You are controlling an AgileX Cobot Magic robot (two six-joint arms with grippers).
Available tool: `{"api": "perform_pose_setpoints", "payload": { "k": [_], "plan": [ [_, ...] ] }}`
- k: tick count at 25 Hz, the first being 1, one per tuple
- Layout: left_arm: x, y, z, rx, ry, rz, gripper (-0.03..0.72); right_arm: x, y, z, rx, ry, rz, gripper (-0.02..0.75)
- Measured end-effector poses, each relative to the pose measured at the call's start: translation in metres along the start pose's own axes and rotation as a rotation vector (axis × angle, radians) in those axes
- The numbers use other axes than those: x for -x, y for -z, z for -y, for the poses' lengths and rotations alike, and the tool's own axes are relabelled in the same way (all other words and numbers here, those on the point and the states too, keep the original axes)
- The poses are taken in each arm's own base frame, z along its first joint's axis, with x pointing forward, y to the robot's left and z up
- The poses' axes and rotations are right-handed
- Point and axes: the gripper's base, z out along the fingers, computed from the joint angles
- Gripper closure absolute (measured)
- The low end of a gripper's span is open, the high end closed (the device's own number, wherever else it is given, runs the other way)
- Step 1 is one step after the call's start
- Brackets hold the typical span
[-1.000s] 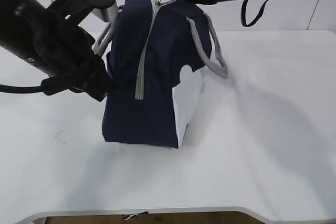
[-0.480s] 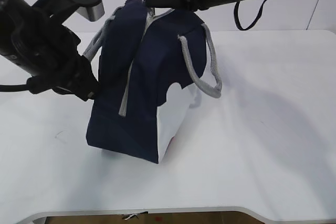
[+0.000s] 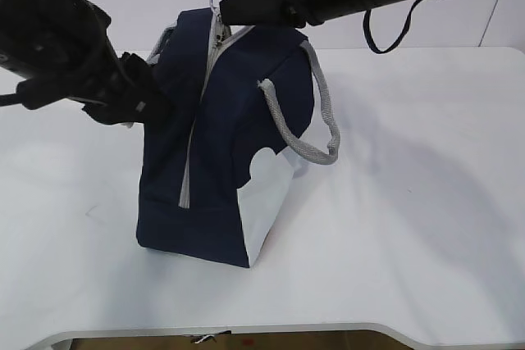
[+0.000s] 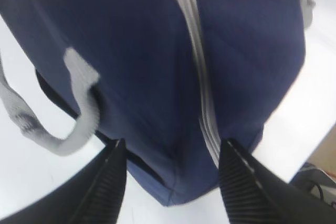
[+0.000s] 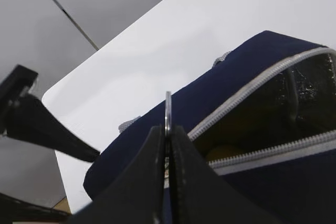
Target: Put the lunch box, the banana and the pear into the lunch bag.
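The left gripper (image 4: 170, 182) is letting go: a moment ago it was clamped against the left side of the lunch bag (image 3: 221, 145), and now its ribbed black fingers (image 4: 107, 182) are standing spread, framing the bag's lower end in the left wrist view without pinching it. The bag has shifted left and is leaning, its near base sitting on the white bench (image 3: 410, 227).

The right gripper (image 5: 167, 145) is pressed together on the metal ring pull (image 5: 168, 109), holding it at the bag's top far end. In the right wrist view the grey zipper (image 5: 273, 77) is gaping, and something yellowish is showing inside the dark opening; whether it is the banana or the pear I cannot tell. No lunch box, banana or pear is lying out on the bench, so I'm judging that packing is done and closing is under way, with the freed left gripper needing a fresh hold to brace the bag.

The fabric is soft navy cloth, sagging and creasing; the handles (image 3: 316, 129) are looping grey cord, and a smooth white patch (image 3: 267, 194) is covering the near corner.
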Motion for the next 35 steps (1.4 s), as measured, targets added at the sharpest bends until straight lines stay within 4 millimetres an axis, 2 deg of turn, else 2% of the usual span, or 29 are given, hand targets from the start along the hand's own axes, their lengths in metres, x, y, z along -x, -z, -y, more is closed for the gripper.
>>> {"api": "perform_pose_setpoints", "payload": {
  "k": [3, 6, 10, 12, 15, 19, 24, 29, 35],
  "plan": [
    [0.001, -0.004, -0.001, 0.004, 0.001, 0.008, 0.275, 0.000, 0.000, -0.001, 0.007, 0.000, -0.003, 0.721],
    [0.002, -0.012, -0.003, 0.016, -0.005, 0.013, 0.344, 0.000, 0.000, -0.001, 0.009, 0.000, -0.004, 0.721],
    [0.002, -0.016, -0.005, 0.032, -0.021, 0.014, 0.591, 0.000, 0.000, -0.001, 0.009, 0.000, -0.004, 0.721],
    [0.001, -0.016, -0.006, 0.040, -0.037, -0.001, 0.659, 0.000, 0.000, -0.001, 0.010, 0.000, -0.004, 0.721],
    [0.000, -0.013, -0.007, 0.061, -0.077, -0.019, 0.679, 0.000, 0.000, -0.001, 0.010, 0.000, -0.004, 0.721],
    [-0.001, 0.005, -0.008, 0.089, -0.122, -0.013, 0.681, 0.000, 0.000, 0.001, -0.007, 0.001, 0.002, 0.721],
    [-0.005, 0.020, -0.007, 0.109, -0.160, -0.039, 0.682, 0.007, -0.001, 0.008, -0.113, 0.016, 0.050, 0.721],
    [-0.009, 0.025, -0.007, 0.108, -0.166, -0.079, 0.682, 0.006, -0.006, 0.029, -0.261, -0.002, 0.091, 0.721],
    [-0.012, 0.026, -0.008, 0.118, -0.180, -0.103, 0.683, -0.013, -0.023, 0.061, -0.385, -0.048, 0.081, 0.721]
  ]
}}
